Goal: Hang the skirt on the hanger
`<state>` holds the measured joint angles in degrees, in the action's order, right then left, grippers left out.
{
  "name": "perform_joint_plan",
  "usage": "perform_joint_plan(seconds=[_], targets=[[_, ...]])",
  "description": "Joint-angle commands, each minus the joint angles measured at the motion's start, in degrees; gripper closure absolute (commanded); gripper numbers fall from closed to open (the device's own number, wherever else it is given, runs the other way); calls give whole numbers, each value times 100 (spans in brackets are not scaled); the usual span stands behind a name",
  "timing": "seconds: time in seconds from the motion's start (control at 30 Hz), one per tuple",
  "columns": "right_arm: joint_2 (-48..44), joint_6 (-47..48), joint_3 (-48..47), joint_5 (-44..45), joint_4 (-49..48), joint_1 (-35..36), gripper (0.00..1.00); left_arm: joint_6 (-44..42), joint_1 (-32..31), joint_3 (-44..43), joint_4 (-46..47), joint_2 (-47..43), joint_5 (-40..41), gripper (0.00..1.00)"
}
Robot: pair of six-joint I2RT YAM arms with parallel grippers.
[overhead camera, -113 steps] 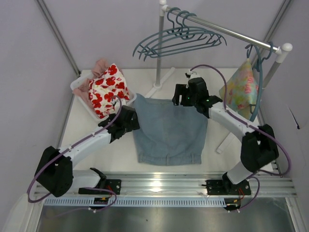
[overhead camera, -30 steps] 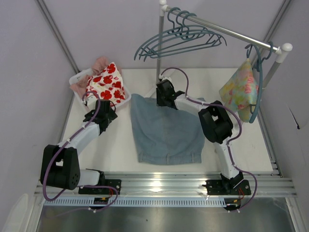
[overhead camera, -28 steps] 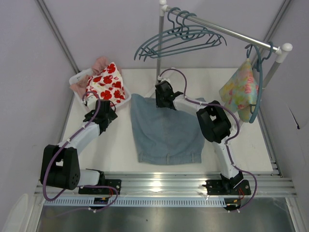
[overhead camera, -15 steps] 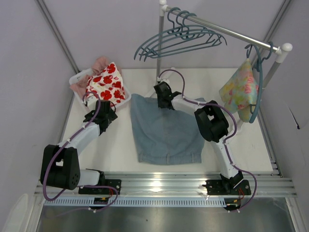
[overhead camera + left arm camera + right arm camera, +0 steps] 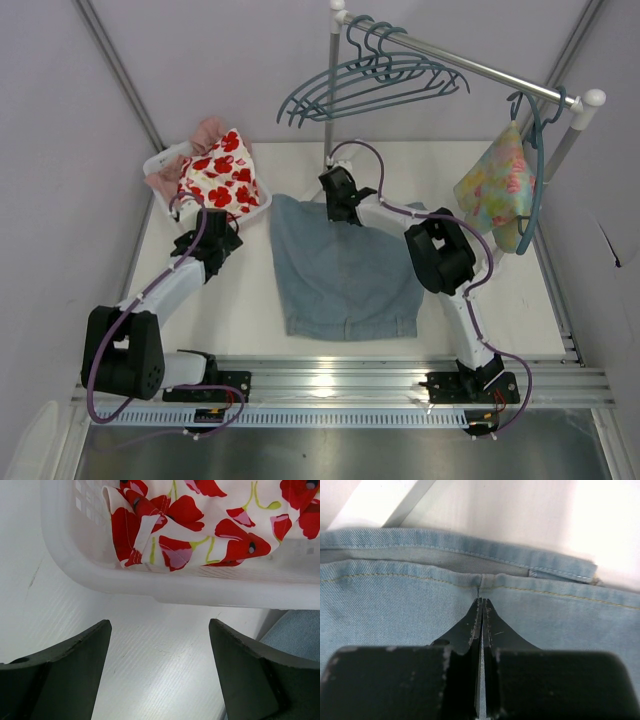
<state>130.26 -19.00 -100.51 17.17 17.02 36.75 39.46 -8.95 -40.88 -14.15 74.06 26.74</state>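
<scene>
The light blue denim skirt [image 5: 345, 270] lies flat on the table, waistband at the near end. My right gripper [image 5: 335, 195] rests on that far edge. In the right wrist view its fingers [image 5: 481, 600] are shut together, tips on the hem seam of the skirt [image 5: 395, 610], with no fold visible between them. Teal hangers [image 5: 370, 85] hang from the rail above. My left gripper [image 5: 220, 218] stands open over bare table in front of the white basket [image 5: 200, 587]; a corner of the skirt [image 5: 297, 632] shows at its right.
The basket [image 5: 160, 165] at the back left holds a white cloth with red flowers [image 5: 220, 175]. A yellow-green floral garment [image 5: 495, 190] hangs on a teal hanger at the rail's right end. The rack's upright pole [image 5: 330, 100] stands just behind the skirt.
My right gripper's jaws have closed, with their tips on the skirt's far edge. The left arm has moved clearly left beside the basket.
</scene>
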Motion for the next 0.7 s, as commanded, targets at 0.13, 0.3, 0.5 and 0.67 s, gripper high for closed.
perform_joint_plan(seconds=[0.13,0.3,0.5,0.67], targets=[[-624,37,5,24,-251,-204,100,-53,51,151,229,-269,-37,15],[-423,222,-73,-889,-358,-361,95,-149,51,177,334,-278,-257,14],[-238,283,-162,-1435,-365,-397,58,-228,51,169,387,-261,-345,13],[-159,423,-267,-1515,-375,-318,50,-246,51,151,413,-199,-398,12]])
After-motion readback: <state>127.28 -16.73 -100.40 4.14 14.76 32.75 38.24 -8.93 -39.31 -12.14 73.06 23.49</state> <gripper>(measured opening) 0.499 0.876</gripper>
